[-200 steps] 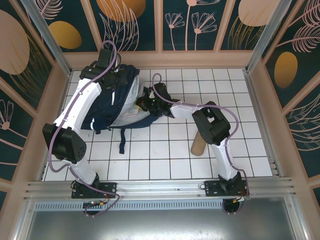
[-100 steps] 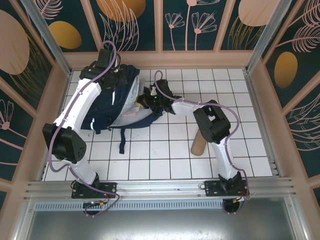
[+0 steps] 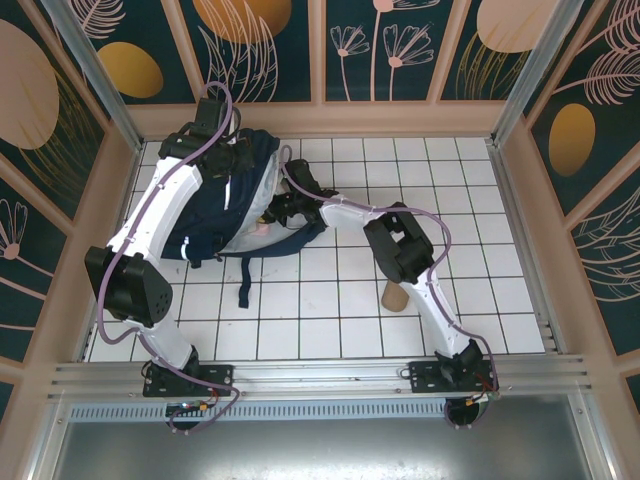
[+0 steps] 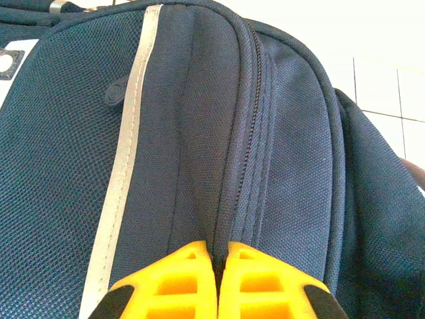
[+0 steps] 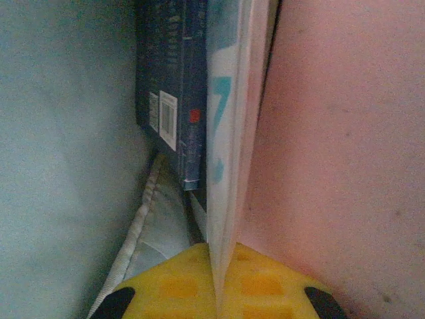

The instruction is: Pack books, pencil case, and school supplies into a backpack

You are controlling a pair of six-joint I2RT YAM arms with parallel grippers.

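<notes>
The navy backpack (image 3: 212,215) lies on its side at the back left of the tiled floor. At its top, my left gripper (image 3: 237,158) is shut on a fold of navy fabric beside the zipper (image 4: 247,159), its tips (image 4: 219,247) pressed together on the backpack (image 4: 292,133). Inside the pack's opening, my right gripper (image 3: 272,212) is shut on the edge of a white-and-blue packet (image 5: 222,133). Behind the packet stands a navy book (image 5: 169,66) with a white barcode label, against pale grey lining (image 5: 66,133). A pink surface (image 5: 345,166) lies to the packet's right; I cannot tell whether it is the pencil case.
A brown cylinder lies on the white tiles near the right arm's elbow. A backpack strap (image 3: 243,285) trails toward the near side. Wooden walls enclose the floor on three sides.
My right gripper has moved left, deeper into the backpack's opening with the packet. The left arm has stayed put on the backpack's top.
</notes>
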